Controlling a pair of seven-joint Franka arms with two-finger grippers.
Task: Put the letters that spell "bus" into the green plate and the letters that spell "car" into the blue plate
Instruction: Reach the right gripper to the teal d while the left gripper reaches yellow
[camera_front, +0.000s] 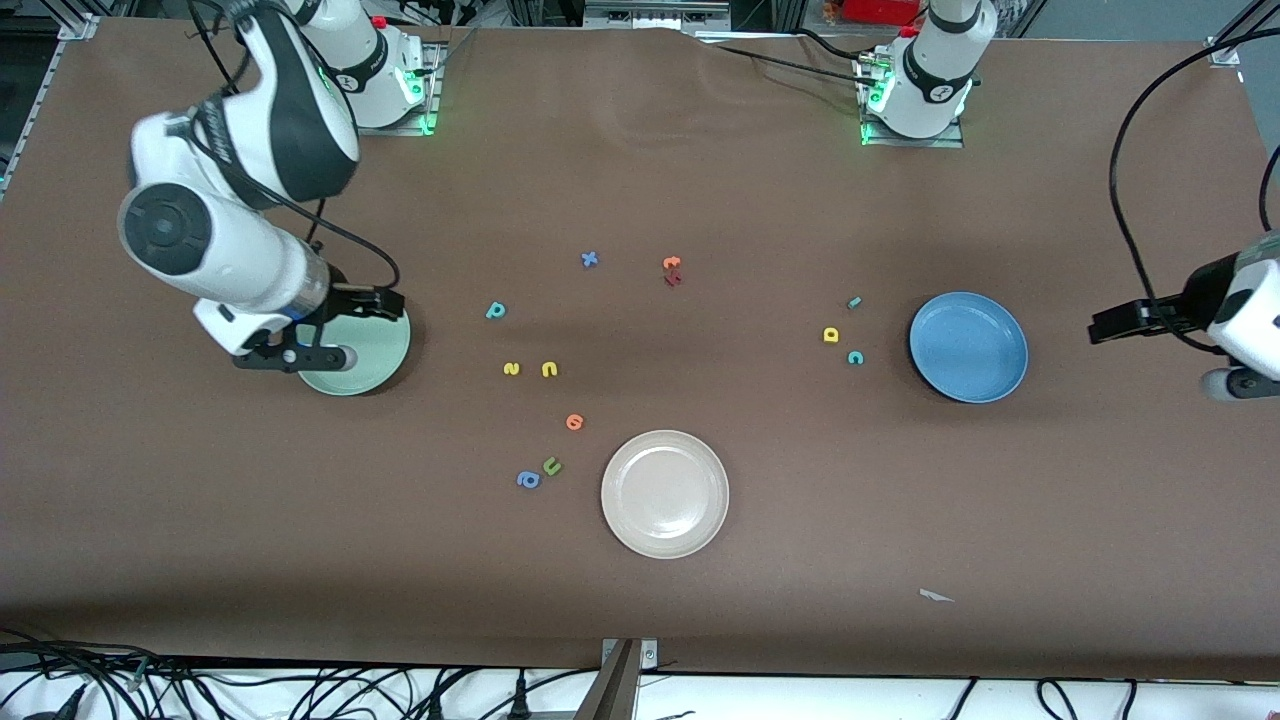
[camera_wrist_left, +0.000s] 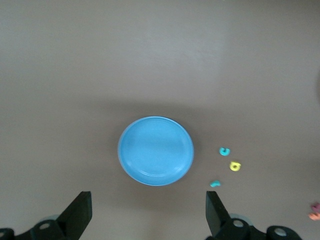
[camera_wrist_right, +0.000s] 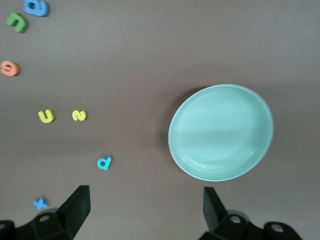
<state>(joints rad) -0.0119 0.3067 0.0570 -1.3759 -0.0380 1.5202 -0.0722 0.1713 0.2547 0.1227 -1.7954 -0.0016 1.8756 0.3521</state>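
The table (camera_front: 700, 620) was plain dull brown. The green plate (camera_front: 375, 345) was pale mint, the blue plate (camera_front: 968, 347) a medium blue, and a third plate (camera_front: 665, 493) cream-white. Among the letters, the "b" (camera_front: 496, 311) and "c" (camera_front: 856, 357) were cyan; the "s" (camera_front: 512, 369), "u" (camera_front: 549, 369) and "a" (camera_front: 831, 335) yellow; the "r" (camera_front: 854, 302) dark teal. Others were green (camera_front: 552, 466), blue (camera_front: 528, 480), orange (camera_front: 574, 422) and dark red (camera_front: 672, 279). Both arms were white with black joints, each gripper black.
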